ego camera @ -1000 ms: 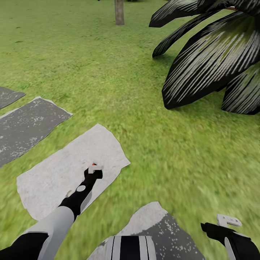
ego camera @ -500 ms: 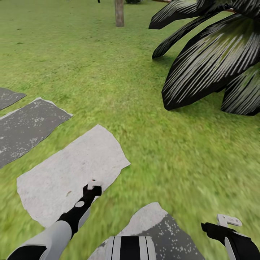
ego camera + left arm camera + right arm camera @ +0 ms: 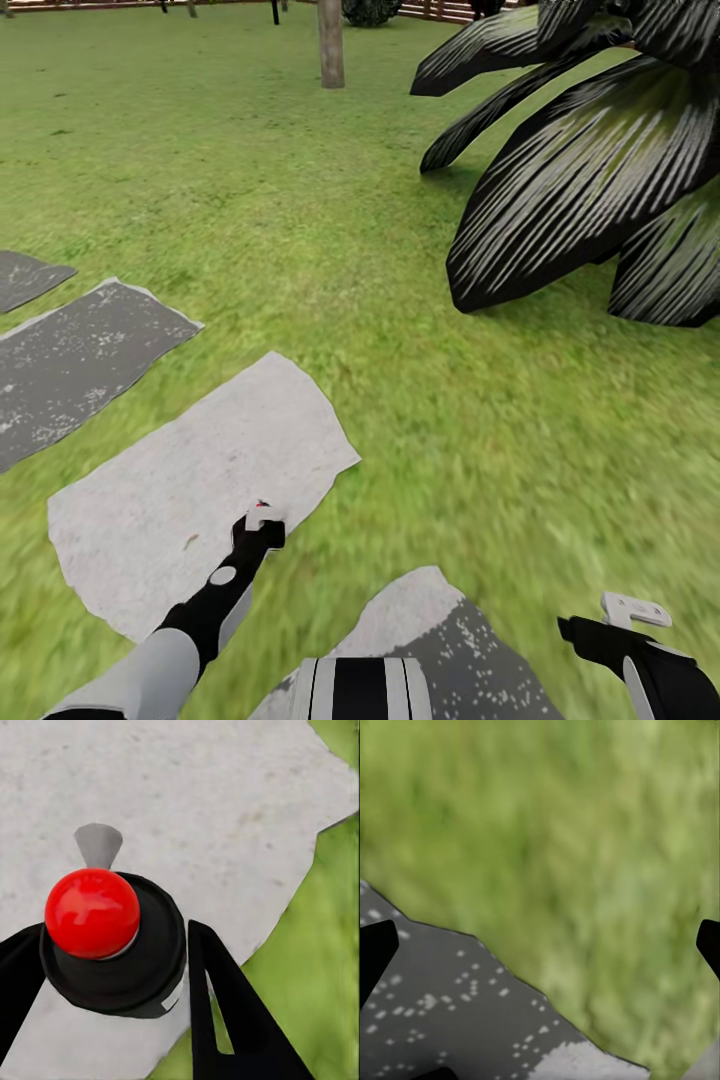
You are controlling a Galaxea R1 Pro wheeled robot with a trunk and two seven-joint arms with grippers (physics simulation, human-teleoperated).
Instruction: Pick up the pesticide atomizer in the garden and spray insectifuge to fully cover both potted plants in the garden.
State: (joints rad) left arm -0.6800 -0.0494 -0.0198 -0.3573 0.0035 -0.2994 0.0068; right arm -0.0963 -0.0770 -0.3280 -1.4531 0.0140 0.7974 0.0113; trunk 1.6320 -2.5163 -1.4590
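My left gripper is shut on the pesticide atomizer. The left wrist view looks down on its round dark top and glossy red nozzle ball, with one black finger on each side. In the head view the left gripper hangs over the near edge of a pale stepping stone, and only a red-green speck of the atomizer peeks out. My right gripper sits low at the right, and its fingertips stand wide apart in the right wrist view, open and holding nothing. The potted plants are out of view.
A big agave with long dark striped leaves spreads over the lawn at the right. Dark stepping stones lie at the left and one just before my base. A tree trunk and a wooden fence stand far ahead.
My left arm has drawn back toward my body with the atomizer, from the middle of the pale stone to its near edge. The head view tipped up slightly, bringing the fence into sight.
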